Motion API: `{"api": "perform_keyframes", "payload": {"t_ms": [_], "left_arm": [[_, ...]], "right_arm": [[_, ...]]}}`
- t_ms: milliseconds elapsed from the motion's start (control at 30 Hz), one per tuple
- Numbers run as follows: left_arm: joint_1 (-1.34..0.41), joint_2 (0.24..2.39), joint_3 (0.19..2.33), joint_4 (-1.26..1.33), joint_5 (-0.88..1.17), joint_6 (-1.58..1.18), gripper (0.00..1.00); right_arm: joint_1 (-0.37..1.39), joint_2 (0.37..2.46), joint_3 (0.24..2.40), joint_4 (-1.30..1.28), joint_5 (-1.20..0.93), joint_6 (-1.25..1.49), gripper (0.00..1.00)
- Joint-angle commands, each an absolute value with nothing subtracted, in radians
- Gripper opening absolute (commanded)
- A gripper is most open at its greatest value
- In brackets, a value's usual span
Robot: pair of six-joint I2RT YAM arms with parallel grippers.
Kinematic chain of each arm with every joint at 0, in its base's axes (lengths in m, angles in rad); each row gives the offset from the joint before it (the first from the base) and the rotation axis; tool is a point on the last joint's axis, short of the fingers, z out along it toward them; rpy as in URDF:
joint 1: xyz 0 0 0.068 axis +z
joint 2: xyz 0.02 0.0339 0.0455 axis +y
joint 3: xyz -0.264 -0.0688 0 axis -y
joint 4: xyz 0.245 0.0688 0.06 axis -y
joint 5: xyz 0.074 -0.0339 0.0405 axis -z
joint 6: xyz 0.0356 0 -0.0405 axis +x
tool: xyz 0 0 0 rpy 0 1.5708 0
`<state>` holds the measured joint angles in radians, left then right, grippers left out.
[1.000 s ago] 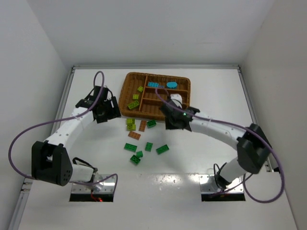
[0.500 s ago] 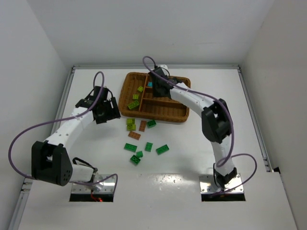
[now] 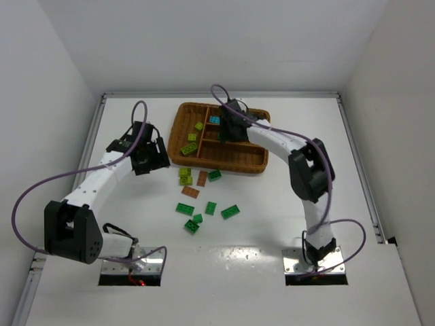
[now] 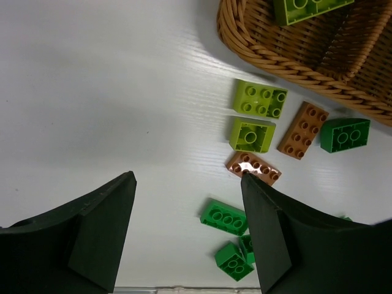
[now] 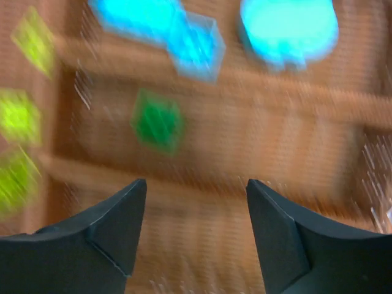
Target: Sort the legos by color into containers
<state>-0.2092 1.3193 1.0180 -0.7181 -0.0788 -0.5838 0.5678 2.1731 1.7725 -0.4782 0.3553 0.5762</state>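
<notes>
Both empty: right gripper over the tray, left gripper over the table.
The right jaws stand wide with nothing between them. In the blurred wrist view a dark green brick lies in the middle narrow section, just beyond the gap, with cyan bricks in the section past it. The left jaws are also wide. A brown-orange brick lies at the right fingertip, and yellow-green bricks lie just beyond it.
</notes>
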Motion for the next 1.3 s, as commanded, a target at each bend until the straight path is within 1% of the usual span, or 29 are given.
{"api": "perform_keyframes", "payload": {"t_ms": [0, 33, 67, 100, 133, 167, 200, 267, 467, 600, 667, 833, 1033, 1100, 1267], "left_arm": [[-0.216, 1.289, 1.051, -0.724, -0.103, -0.575, 0.76], [-0.216, 1.289, 1.051, -0.724, -0.103, -0.575, 0.76], [-0.216, 1.289, 1.051, -0.724, -0.112, -0.575, 0.76], [-0.216, 1.279, 1.051, -0.724, -0.112, -0.575, 0.76], [-0.216, 1.279, 1.051, -0.724, -0.124, -0.565, 0.76], [-0.216, 1.279, 1.051, -0.724, -0.124, -0.565, 0.76], [-0.207, 1.279, 1.051, -0.724, -0.133, -0.565, 0.76], [-0.207, 1.27, 1.051, -0.724, -0.133, -0.565, 0.76], [-0.207, 1.27, 1.042, -0.724, -0.115, -0.565, 0.76], [-0.207, 1.261, 1.031, -0.724, -0.115, -0.565, 0.76], [-0.207, 1.261, 1.031, -0.724, -0.115, -0.565, 0.76], [-0.207, 1.252, 1.022, -0.724, -0.115, -0.565, 0.76], [-0.207, 1.252, 1.022, -0.724, -0.115, -0.565, 0.76], [-0.207, 1.252, 1.022, -0.724, -0.115, -0.565, 0.76], [-0.207, 1.252, 1.022, -0.724, -0.115, -0.565, 0.76]], "right_arm": [[0.603, 1.93, 1.559, -0.411, 0.328, 0.584, 0.65], [0.603, 1.833, 1.425, -0.396, 0.316, 0.584, 0.65], [0.627, 1.788, 1.363, -0.375, 0.284, 0.598, 0.66], [0.638, 1.748, 1.303, -0.365, 0.258, 0.598, 0.74], [0.652, 1.714, 1.21, -0.365, 0.241, 0.598, 0.78], [0.681, 1.662, 1.171, -0.365, 0.241, 0.607, 0.82], [0.693, 1.642, 1.137, -0.397, 0.224, 0.607, 0.89], [0.731, 1.614, 1.065, -0.426, 0.192, 0.62, 0.93], [0.842, 1.53, 0.951, -0.492, 0.147, 0.713, 0.93], [0.891, 1.496, 0.841, -0.431, 0.086, 0.92, 0.93], [0.906, 1.486, 0.813, -0.408, 0.077, 0.974, 0.92], [0.916, 1.568, 0.824, -0.402, 0.051, 1.006, 0.88], [0.934, 1.647, 0.853, -0.371, -0.012, 0.986, 0.87], [0.934, 1.658, 0.853, -0.359, -0.012, 0.986, 0.87], [0.934, 1.71, 0.928, -0.382, 0.05, 0.957, 0.82]]}}
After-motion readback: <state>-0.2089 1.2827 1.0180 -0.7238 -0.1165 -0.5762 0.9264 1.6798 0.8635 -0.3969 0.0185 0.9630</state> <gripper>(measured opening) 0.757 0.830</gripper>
